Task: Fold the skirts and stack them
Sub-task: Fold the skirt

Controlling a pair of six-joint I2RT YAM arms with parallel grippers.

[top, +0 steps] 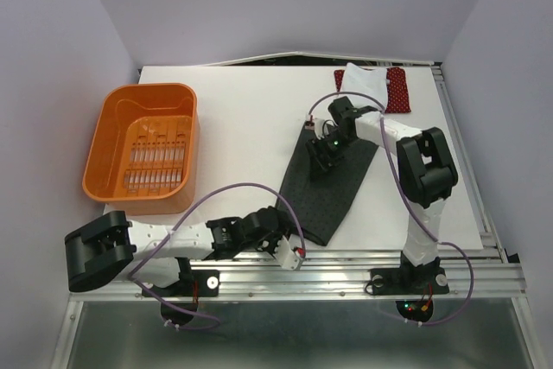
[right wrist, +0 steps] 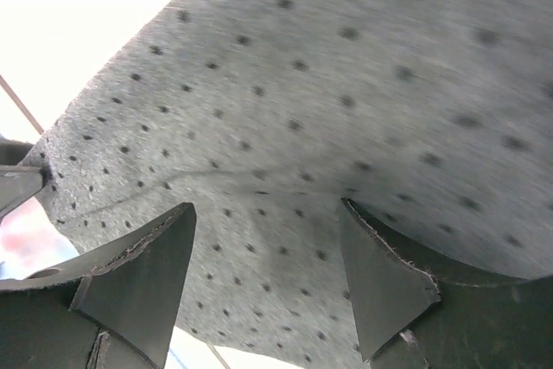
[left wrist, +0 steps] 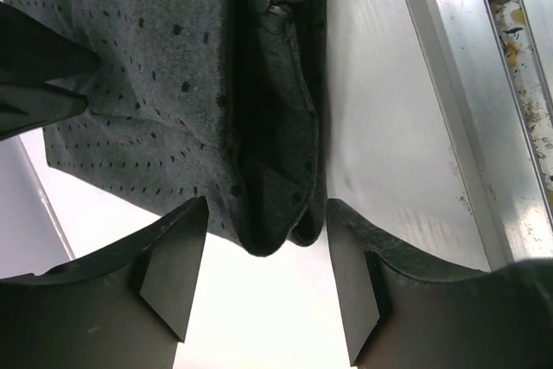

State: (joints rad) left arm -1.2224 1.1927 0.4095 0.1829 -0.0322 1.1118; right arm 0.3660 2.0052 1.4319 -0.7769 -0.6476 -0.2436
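The dark grey dotted skirt (top: 333, 183) lies as a long folded strip on the white table, running from mid-table toward the front edge. At its near corner my left gripper (top: 278, 220) is open. In the left wrist view the skirt's folded corner (left wrist: 272, 222) sits between the spread fingers (left wrist: 177, 274) with a gap on each side. My right gripper (top: 318, 162) hovers open over the skirt's middle, and dotted cloth (right wrist: 346, 84) fills its view. The red skirt (top: 399, 91) lies at the back right, with the white skirt (top: 363, 82) on top of it.
An orange plastic basket (top: 143, 149) stands at the left of the table (top: 242, 118). The metal rail (left wrist: 484, 127) of the table's front edge runs close to the left gripper. Purple cables loop over both arms.
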